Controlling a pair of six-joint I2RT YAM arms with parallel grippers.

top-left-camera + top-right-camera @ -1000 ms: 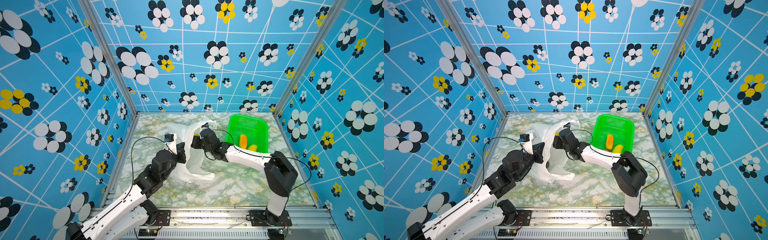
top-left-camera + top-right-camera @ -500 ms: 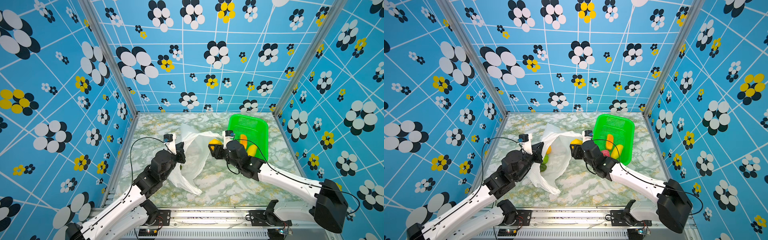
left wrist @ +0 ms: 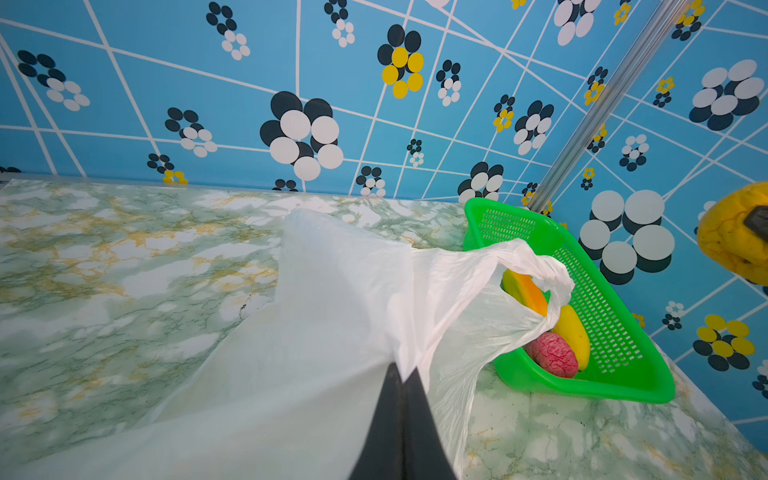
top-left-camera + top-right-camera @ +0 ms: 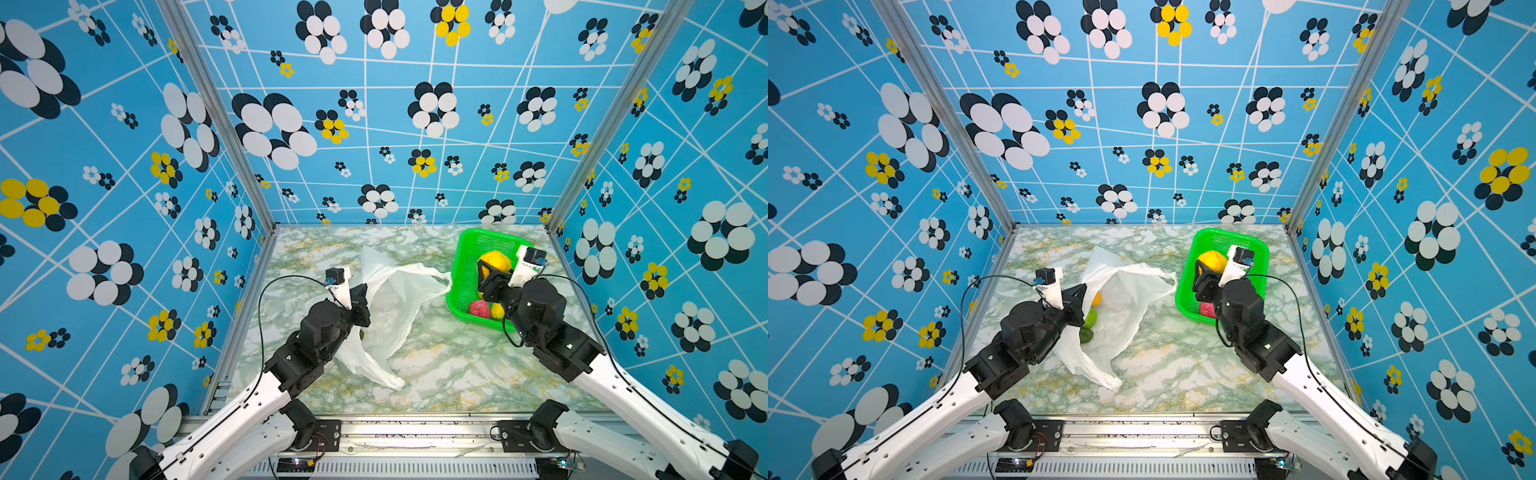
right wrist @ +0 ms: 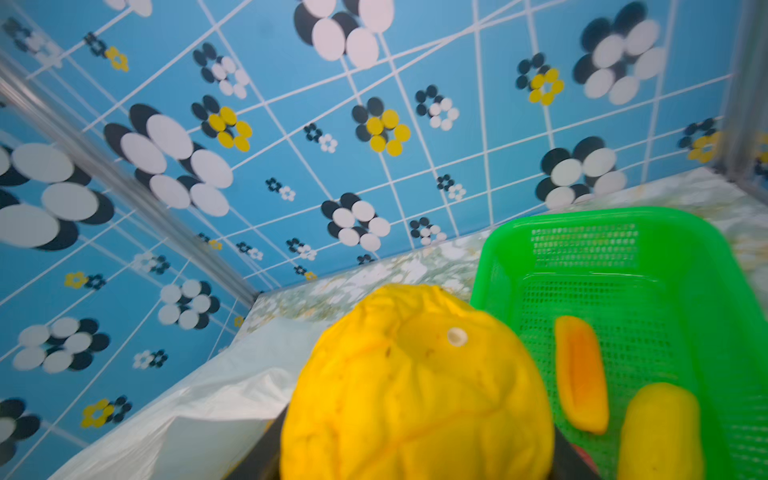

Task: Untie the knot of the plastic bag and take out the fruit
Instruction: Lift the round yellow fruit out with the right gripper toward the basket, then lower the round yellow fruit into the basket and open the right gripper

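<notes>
Marble surface (image 4: 436, 374): plastic bag (image 4: 395, 299) long axis near-to-far, handle loop (image 3: 552, 282) toward basket (image 4: 465, 249). My left claw (image 3: 402, 368) pinches bag; right claw (image 4: 492, 270) grips yellow fruit (image 4: 496, 259).

The basket (image 4: 463, 266) is bright green mesh. In it: a red-pink textured ball (image 4: 479, 308), a plain yellow oblong fruit (image 3: 575, 340), a yellow slice (image 3: 525, 293) faced orange — over it, a wrinkled deep-yellow fruit (image 4: 494, 261). Beside the basket, the plastic bag (image 4: 395, 299) is translucent white. The table (image 4: 436, 365) is marbled white, green, gold; the walls (image 4: 374, 124) blue, white-lined, with black, white and yellow flowers.
</notes>
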